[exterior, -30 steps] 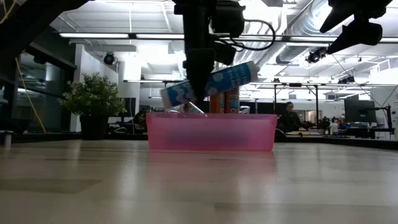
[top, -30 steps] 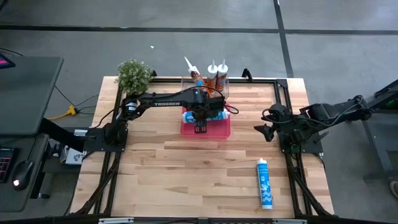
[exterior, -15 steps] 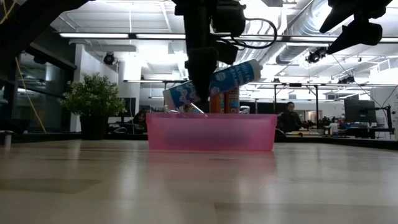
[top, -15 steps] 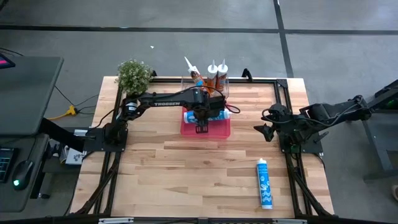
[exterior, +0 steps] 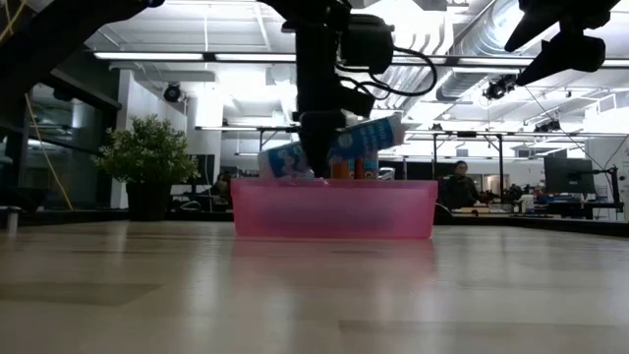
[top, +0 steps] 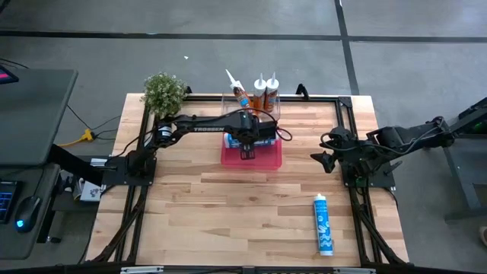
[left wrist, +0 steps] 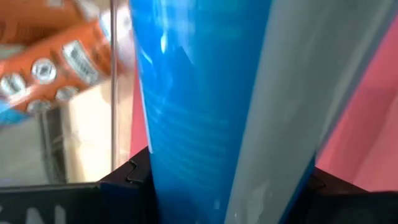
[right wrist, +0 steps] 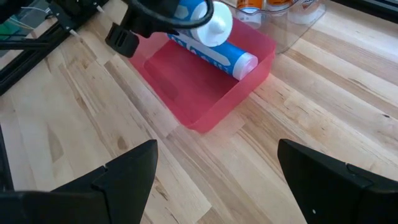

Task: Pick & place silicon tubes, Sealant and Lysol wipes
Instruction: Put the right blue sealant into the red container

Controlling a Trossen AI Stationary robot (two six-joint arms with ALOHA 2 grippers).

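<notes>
The blue and white tube [exterior: 339, 143] was held just over the pink bin [top: 251, 156], tilted, w/ its low end dipping past the bin's rim in the low view. The left gripper [top: 246, 150] was clamped on that tube; in the left wrist view the tube [left wrist: 211, 106] filled the gap between the two dark fingers [left wrist: 127, 177]. A second blue tube [right wrist: 214, 53] already lay flat inside the bin [right wrist: 205, 99], seen from the right wrist cam. The bin sat near the middle-back of the wood table [top: 228, 213]. Right behind it was a clear box [top: 262, 103] w/ orange sealant tubes [top: 259, 93] standing up, white tips pointing up. These stood just beside the bin's back wall, so the left arm reached in close to them. A small green plant [top: 164, 90] sat at the back left corner, well apart from the bin. One more blue and white tube [top: 324, 224] lay flat on the table toward the front right, well apart from the bin & not touched by anything. The right gripper [top: 319, 158] hung off to the right side of the table, near nothing, fingers spread wide & holding nothing. In the low view a person [exterior: 456, 183] sat far back in the room.
</notes>
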